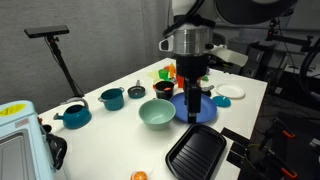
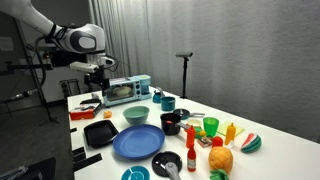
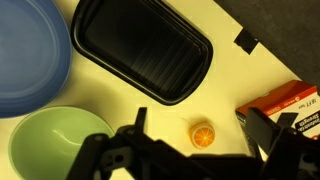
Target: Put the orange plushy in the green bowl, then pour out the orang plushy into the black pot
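The orange plushy (image 3: 202, 134) is a small round toy with an orange-slice face. It lies on the pale table and also shows at the table's near edge in an exterior view (image 1: 139, 176). My gripper (image 3: 200, 128) is open and empty, high above the plushy, with a finger on each side of it in the wrist view. It shows in both exterior views (image 1: 193, 100) (image 2: 97, 78). The green bowl (image 3: 35, 140) (image 1: 156, 113) (image 2: 137, 115) stands empty beside the plushy. The black pot (image 1: 164, 89) (image 2: 171, 123) stands farther off and is out of the wrist view.
A black ridged tray (image 3: 145, 50) (image 1: 197, 152) lies close to the plushy, a blue plate (image 3: 30, 50) (image 1: 205, 110) beyond it. A red box (image 3: 290, 105) lies at the table edge. Teal pots (image 1: 111, 98), a loose black lid (image 1: 136, 91) and toy foods (image 2: 220, 158) stand around.
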Controlling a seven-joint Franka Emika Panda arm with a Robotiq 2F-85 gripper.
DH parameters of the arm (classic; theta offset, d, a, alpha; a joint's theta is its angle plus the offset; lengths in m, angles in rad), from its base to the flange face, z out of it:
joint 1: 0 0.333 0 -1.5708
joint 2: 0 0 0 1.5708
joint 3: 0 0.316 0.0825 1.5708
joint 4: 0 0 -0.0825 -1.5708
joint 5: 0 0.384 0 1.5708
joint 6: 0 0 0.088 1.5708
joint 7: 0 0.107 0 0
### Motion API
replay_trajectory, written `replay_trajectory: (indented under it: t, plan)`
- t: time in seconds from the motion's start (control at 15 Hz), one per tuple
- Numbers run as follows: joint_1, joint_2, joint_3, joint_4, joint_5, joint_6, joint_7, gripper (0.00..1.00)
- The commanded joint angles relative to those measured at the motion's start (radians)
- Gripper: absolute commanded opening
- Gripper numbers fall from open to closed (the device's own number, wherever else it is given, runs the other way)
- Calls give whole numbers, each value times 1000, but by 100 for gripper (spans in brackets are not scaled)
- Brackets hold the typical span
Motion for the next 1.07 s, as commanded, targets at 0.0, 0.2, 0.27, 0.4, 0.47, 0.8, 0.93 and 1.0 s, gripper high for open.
replay_trajectory:
  t: [0.0, 0.2, 0.27, 0.4, 0.47, 0.8, 0.93, 1.0]
  plan:
    - [-6, 1, 6, 5, -1, -5, 1, 100]
    - [-6, 1, 6, 8, -1, -9, 1, 100]
    - [-6, 1, 6, 8, -1, -9, 1, 100]
    - [-1, 32, 9, 20, 0, 43, 42, 100]
    - [3, 57, 13, 34, -1, 72, 47, 100]
    - [41, 265, 45, 170, -58, 146, 59, 100]
    - [69, 344, 50, 239, -116, 166, 49, 100]
    - [82, 385, 53, 279, -133, 167, 41, 100]
